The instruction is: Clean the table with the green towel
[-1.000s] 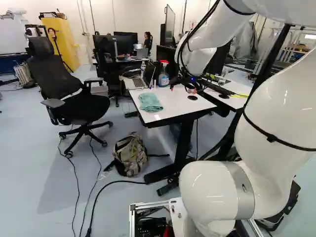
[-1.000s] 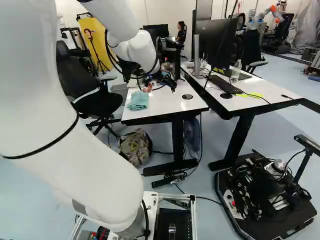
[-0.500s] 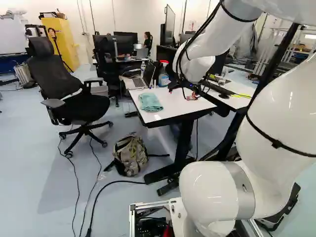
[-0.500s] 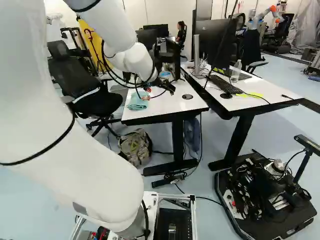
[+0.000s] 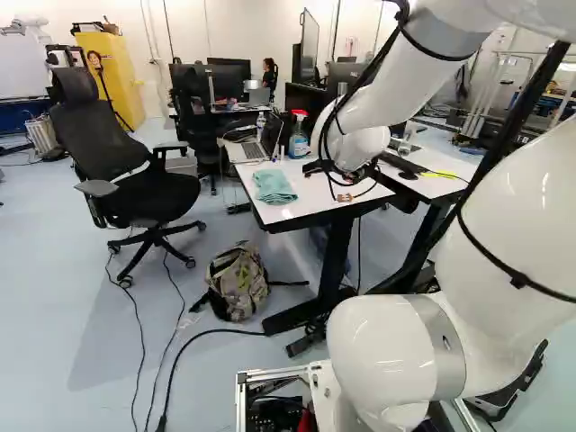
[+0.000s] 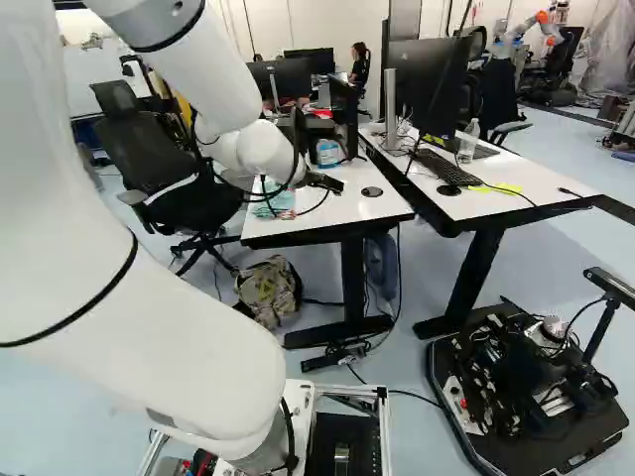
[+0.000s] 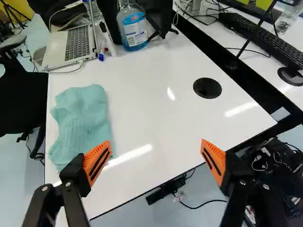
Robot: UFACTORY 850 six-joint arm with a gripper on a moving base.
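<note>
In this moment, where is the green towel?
In the wrist view, the green towel lies on the white table, in front of the laptop, near one of the gripper's open fingers.

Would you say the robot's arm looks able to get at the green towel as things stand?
Probably yes: its fingers stand open, and nothing lies on the green towel or seems to block the way down to it; the laptop and spray bottle sit beyond it.
</note>
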